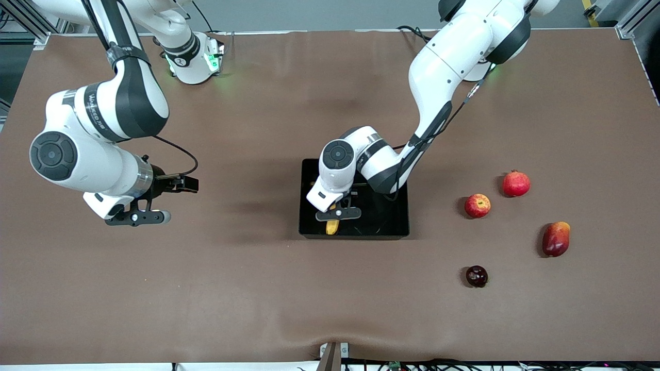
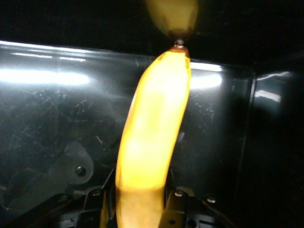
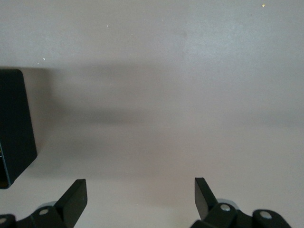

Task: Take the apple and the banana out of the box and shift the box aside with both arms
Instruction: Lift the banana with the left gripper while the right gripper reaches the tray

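Left hand (image 1: pixel 340 212) clenched on banana (image 2: pixel 152 142) inside tray (image 1: pixel 397 226), right hand (image 3: pixel 140 199) released over bare table (image 1: pixel 232 288)

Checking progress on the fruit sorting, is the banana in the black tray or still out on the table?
In. The banana lies inside the black tray, near its wall nearest the front camera, with the left gripper shut on it.

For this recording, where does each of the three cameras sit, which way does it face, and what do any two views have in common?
Front view: high across the table, facing both arms; shows the left gripper in the black tray, the right gripper waiting over bare table.
Left wrist view: looks down the fingers shut on the banana inside the tray.
Right wrist view: looks past open fingers at tabletop and the tray's corner.
All three views share the tray.
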{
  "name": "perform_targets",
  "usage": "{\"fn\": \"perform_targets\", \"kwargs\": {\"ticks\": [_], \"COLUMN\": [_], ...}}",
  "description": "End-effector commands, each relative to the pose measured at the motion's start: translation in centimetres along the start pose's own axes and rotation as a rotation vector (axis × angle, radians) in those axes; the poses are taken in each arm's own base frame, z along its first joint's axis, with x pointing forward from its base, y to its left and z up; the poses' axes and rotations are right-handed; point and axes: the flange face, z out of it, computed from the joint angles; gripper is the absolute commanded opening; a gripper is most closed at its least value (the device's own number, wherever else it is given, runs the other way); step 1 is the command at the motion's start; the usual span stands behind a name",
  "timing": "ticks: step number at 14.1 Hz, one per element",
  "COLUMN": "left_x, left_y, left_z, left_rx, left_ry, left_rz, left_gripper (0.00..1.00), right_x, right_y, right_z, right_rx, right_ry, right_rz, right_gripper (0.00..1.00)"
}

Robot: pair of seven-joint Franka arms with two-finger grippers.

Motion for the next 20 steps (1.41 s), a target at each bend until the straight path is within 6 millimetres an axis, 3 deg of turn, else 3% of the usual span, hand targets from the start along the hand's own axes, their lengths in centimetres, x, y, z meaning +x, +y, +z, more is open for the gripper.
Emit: {"fn": "perform_targets", "kwargs": {"ticks": [1, 7, 10, 13, 15, 18, 20], "left_x": [0.6, 3.0, 5.9, 8.6, 10.4, 12.2, 13.0], "left_y": [-0.2, -2.5, -5.9, -12.0, -17.2, -24.4, -29.2], "left_z": [-3.5, -12.0, -18.4, -22.8, -24.2, -24.7, -24.7], "left_rx": [0.033, 0.048, 0.016, 0.047, 0.062, 0.088, 0.105], "left_ry": [0.015, 0.045, 0.078, 0.039, -0.006, -0.032, -0.054], "left_rz": [-0.021, -0.067, -0.134, -0.138, -0.094, 0.004, 0.087], "left_gripper": [0.0, 0.0, 0.0, 0.0, 0.0, 0.0, 0.0], "right_x": [0.3, 1.3, 1.7, 1.7, 2.0, 2.6, 2.3], "right_y": [-0.4, -3.3, -6.3, -11.5, -13.8, -17.9, -20.0], "right_z": [0.3, 2.8, 4.8, 8.0, 10.2, 12.7, 12.8], "right_rx": [0.013, 0.004, 0.004, -0.014, -0.024, -0.032, -0.022], "right_ry": [-0.001, 0.013, 0.026, 0.04, 0.04, 0.052, 0.063], "right_rz": [0.009, -0.03, -0.005, 0.003, 0.029, 0.062, 0.084], "right_gripper": [1.0, 1.0, 1.0, 1.0, 1.0, 1.0, 1.0]}}
